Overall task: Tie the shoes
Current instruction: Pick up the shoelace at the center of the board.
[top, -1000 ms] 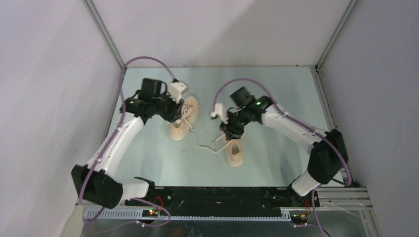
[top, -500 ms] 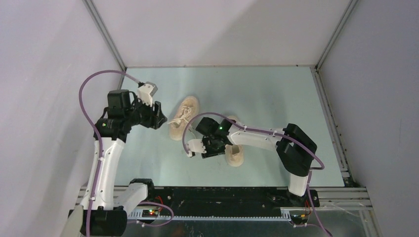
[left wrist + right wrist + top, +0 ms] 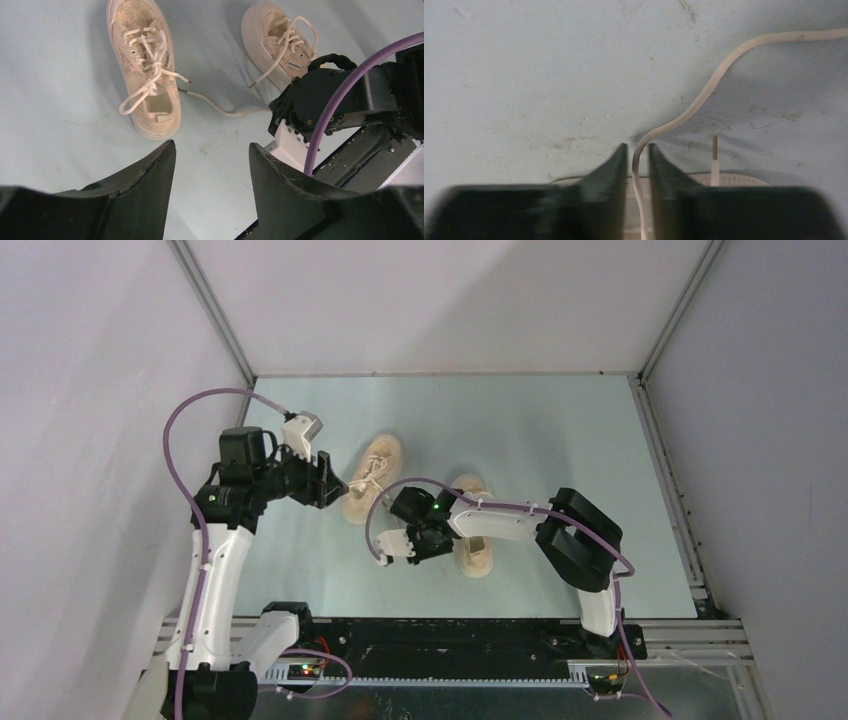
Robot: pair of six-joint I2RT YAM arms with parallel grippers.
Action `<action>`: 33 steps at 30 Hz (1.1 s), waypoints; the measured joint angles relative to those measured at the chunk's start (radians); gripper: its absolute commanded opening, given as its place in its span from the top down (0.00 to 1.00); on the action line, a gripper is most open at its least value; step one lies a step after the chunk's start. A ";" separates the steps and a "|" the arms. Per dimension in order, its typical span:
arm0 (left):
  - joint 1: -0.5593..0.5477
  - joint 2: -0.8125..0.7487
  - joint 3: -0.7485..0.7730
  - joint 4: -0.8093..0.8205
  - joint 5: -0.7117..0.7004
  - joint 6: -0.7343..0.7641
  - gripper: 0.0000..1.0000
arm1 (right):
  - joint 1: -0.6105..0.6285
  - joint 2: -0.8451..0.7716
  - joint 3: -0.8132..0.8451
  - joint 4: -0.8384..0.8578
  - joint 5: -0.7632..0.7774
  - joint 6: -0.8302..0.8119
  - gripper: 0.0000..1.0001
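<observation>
Two cream-beige shoes lie on the pale blue table: the left shoe and the right shoe, both with loose off-white laces. A long lace trails over the table between them. My left gripper is open and empty, just left of the left shoe's heel. My right gripper is low over the table beside the right shoe, its fingers closed to a narrow gap with the lace running between them. A lace tip lies just to the right.
The right arm's wrist and purple cable lie across the right shoe's laced front. Grey walls enclose the table on three sides. The black base rail runs along the near edge.
My left gripper pulled back left off the left shoe and now stands open beside it. My right gripper swung from above the right shoe down-left to the trailing lace.
</observation>
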 measured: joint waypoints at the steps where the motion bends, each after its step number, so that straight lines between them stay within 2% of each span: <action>1: 0.000 0.000 -0.001 0.001 0.001 0.000 0.41 | 0.001 0.003 0.000 0.001 0.005 0.000 0.88; 2: 0.000 0.000 -0.006 0.004 0.007 0.002 0.42 | 0.001 0.008 0.000 0.004 0.013 0.005 0.98; 3: 0.000 -0.001 -0.011 0.006 0.011 0.005 0.43 | 0.002 0.013 0.000 0.007 0.020 0.001 1.00; 7: 0.000 -0.018 -0.059 0.011 0.027 0.053 0.43 | 0.000 0.019 0.000 0.010 0.049 0.014 1.00; 10: -0.003 -0.082 -0.156 0.056 0.031 0.111 0.42 | -0.023 -0.007 0.000 0.002 0.013 0.039 1.00; 13: -0.040 -0.157 -0.246 0.111 0.023 0.181 0.41 | -0.087 -0.083 0.002 -0.019 -0.109 0.083 1.00; 19: -0.234 -0.214 -0.344 0.239 -0.006 0.415 0.39 | -0.293 -0.214 0.064 -0.045 -0.456 0.188 1.00; 23: -0.379 -0.137 -0.357 0.338 -0.024 0.560 0.38 | -0.405 -0.221 0.083 -0.031 -0.669 0.280 1.00; 28: -0.518 0.054 -0.352 0.478 -0.037 0.626 0.40 | -0.477 -0.213 0.077 0.000 -0.862 0.401 1.00; 30: -0.555 0.138 -0.315 0.468 -0.053 0.637 0.40 | -0.500 -0.213 0.069 0.019 -0.909 0.433 1.00; 33: -0.575 0.235 -0.149 0.337 -0.086 0.649 0.39 | -0.528 -0.215 0.043 0.045 -0.957 0.464 1.00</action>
